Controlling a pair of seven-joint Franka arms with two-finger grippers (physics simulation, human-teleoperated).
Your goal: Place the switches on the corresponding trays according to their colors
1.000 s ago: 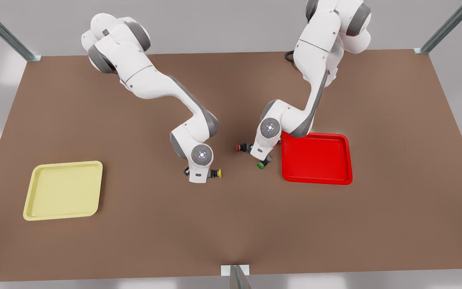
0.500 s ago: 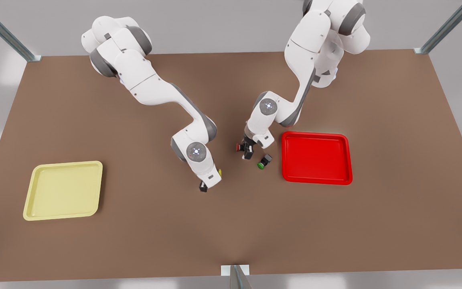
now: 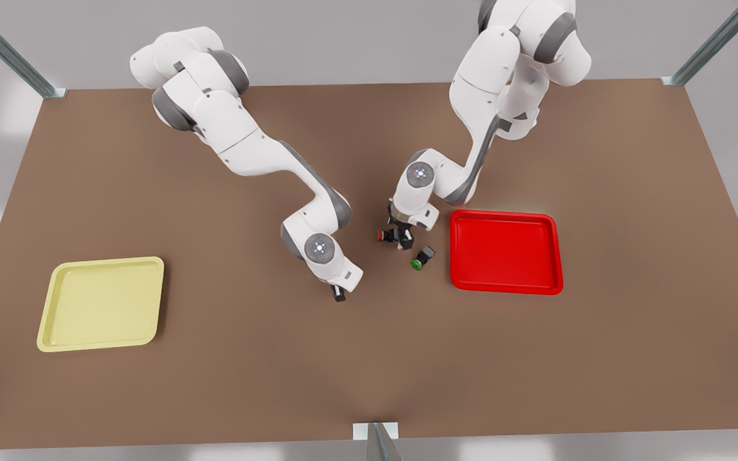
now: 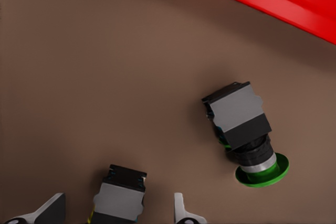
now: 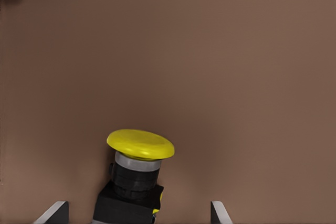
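Red switch lies between the released left tool's fingers mid-desk: centre, then clench on its body; the right tool, released, straddles the yellow switch

The table lies bare between the yellow tray and the middle. By the red tray it is crowded: the green switch lies just beside its rim, the red switch near that, with the left gripper spread over it. The right gripper straddles the yellow switch (fingertips apart, both sides free).
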